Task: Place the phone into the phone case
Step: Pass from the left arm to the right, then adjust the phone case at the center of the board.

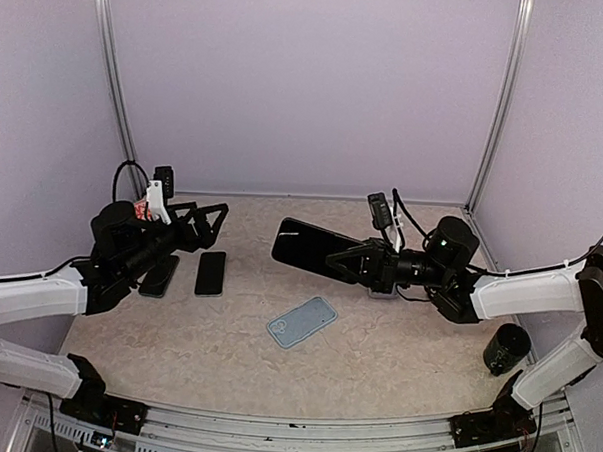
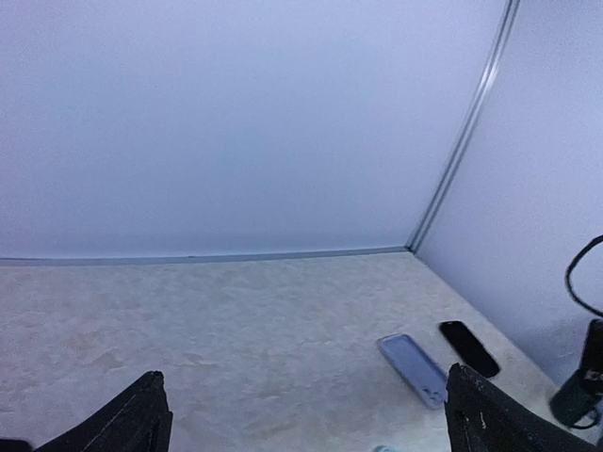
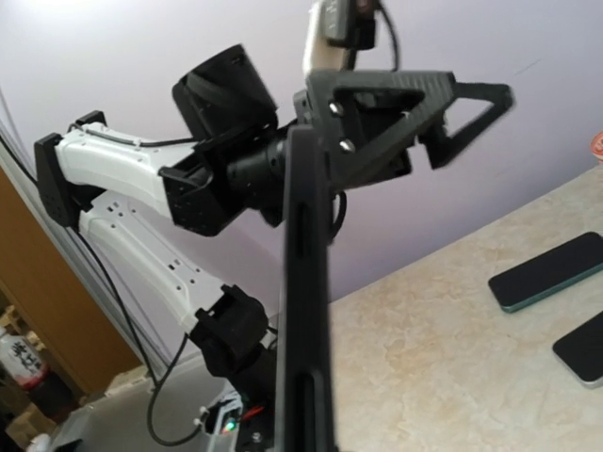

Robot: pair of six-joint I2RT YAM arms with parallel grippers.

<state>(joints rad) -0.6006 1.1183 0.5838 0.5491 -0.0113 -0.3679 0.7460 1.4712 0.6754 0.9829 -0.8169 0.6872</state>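
My right gripper (image 1: 358, 261) is shut on a black phone (image 1: 309, 246) and holds it above the table, its free end pointing left. In the right wrist view this phone (image 3: 306, 301) stands edge-on in the middle of the frame. The blue-grey phone case (image 1: 301, 321) lies flat on the table below and in front of it, and also shows in the left wrist view (image 2: 414, 369). My left gripper (image 1: 203, 225) is open and empty at the left, raised above the table; its fingertips (image 2: 141, 414) show at the bottom corners of its own view.
Two more dark phones (image 1: 210, 273) (image 1: 159, 277) lie side by side below the left gripper, seen also in the right wrist view (image 3: 546, 273). A black cup (image 1: 506, 348) stands at the right edge. A black phone shape (image 2: 468, 347) shows beyond the case.
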